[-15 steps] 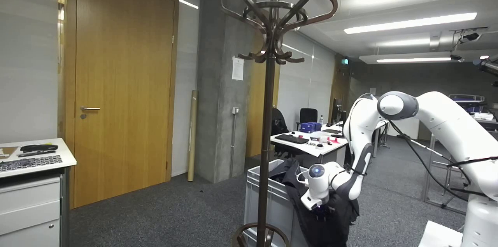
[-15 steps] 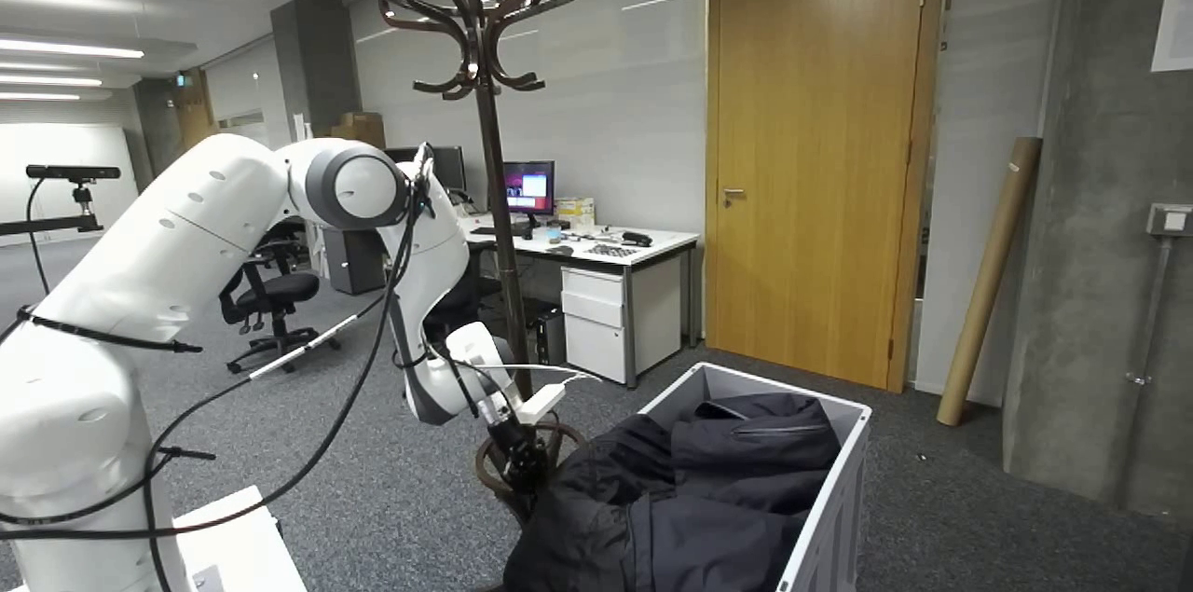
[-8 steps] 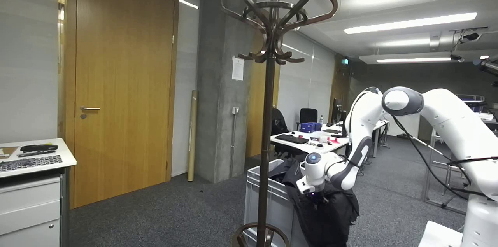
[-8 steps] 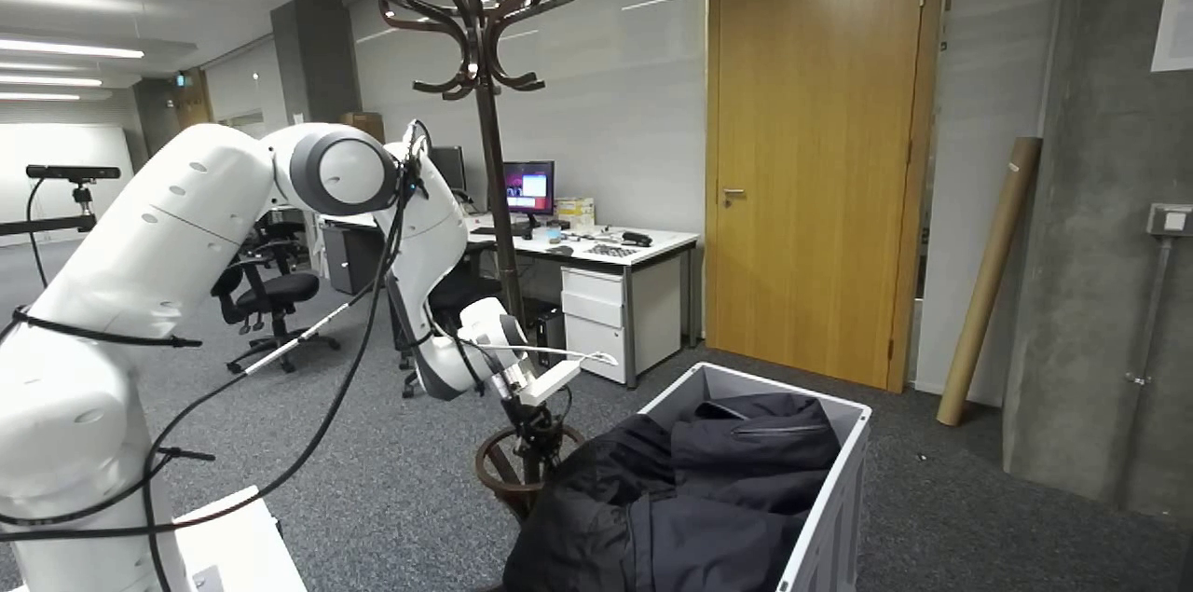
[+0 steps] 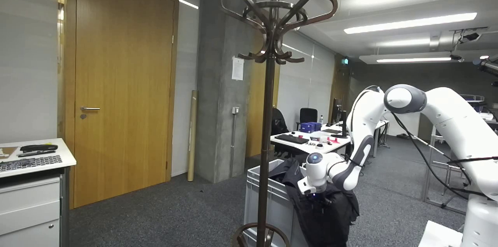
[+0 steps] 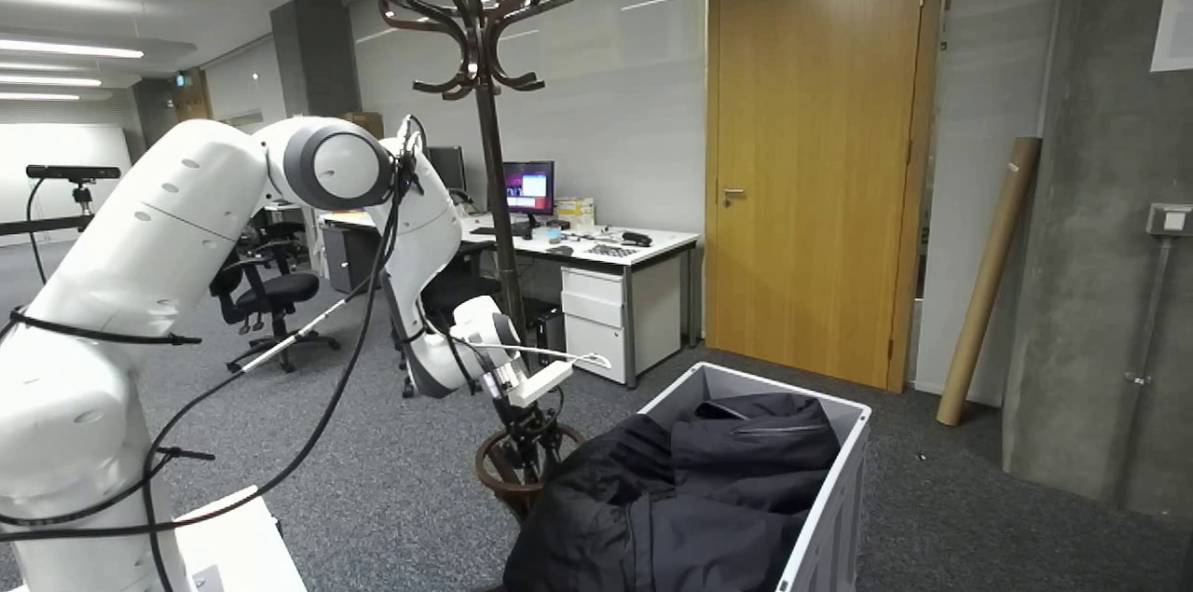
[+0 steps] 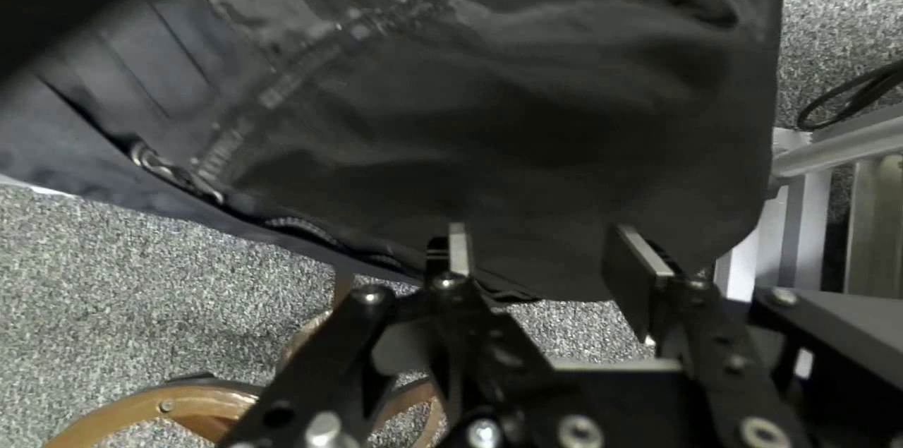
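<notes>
My gripper (image 7: 547,257) is open, its two fingers (image 7: 460,249) well apart. Between them I see dark fabric beyond and grey carpet, and nothing is held. A black jacket (image 7: 494,123) with a zip fills most of the wrist view, just past the fingertips; whether they touch it cannot be told. In an exterior view the jacket (image 6: 708,499) lies bunched in a grey crate (image 6: 843,489) and drapes over its near side. My gripper (image 6: 539,457) hangs beside that draped part, pointing down. From another angle the dark gripper (image 5: 320,203) blends into the jacket (image 5: 327,223).
A dark wooden coat stand (image 5: 268,122) rises close to the crate, its round base ring (image 6: 494,471) just behind the gripper. Cables (image 6: 345,387) hang along the arm. White desks (image 6: 643,247) and a black office chair (image 6: 275,294) stand further back. A cardboard tube (image 6: 988,284) leans on the wall.
The arm has risen, lifting the gripper higher beside the jacket, then shifted back slightly. The fingers look further apart than half a second ago. Jacket and crate look unmoved.
</notes>
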Robot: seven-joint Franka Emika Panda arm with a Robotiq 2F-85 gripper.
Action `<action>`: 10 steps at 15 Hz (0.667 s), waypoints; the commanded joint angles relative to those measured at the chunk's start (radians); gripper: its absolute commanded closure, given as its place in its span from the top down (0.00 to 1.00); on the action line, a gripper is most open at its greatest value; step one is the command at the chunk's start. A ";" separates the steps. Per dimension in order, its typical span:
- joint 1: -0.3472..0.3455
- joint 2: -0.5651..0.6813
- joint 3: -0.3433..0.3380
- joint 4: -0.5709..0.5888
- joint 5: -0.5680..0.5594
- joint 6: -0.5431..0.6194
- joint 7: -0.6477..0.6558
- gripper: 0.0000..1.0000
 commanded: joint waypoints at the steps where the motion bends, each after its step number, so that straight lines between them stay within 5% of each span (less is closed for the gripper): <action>1: -0.006 -0.030 0.027 -0.084 0.013 0.011 -0.059 0.85; 3: -0.012 -0.027 0.035 -0.116 0.001 0.021 -0.104 0.99; 10: 0.003 0.005 -0.020 -0.105 -0.130 0.022 -0.158 1.00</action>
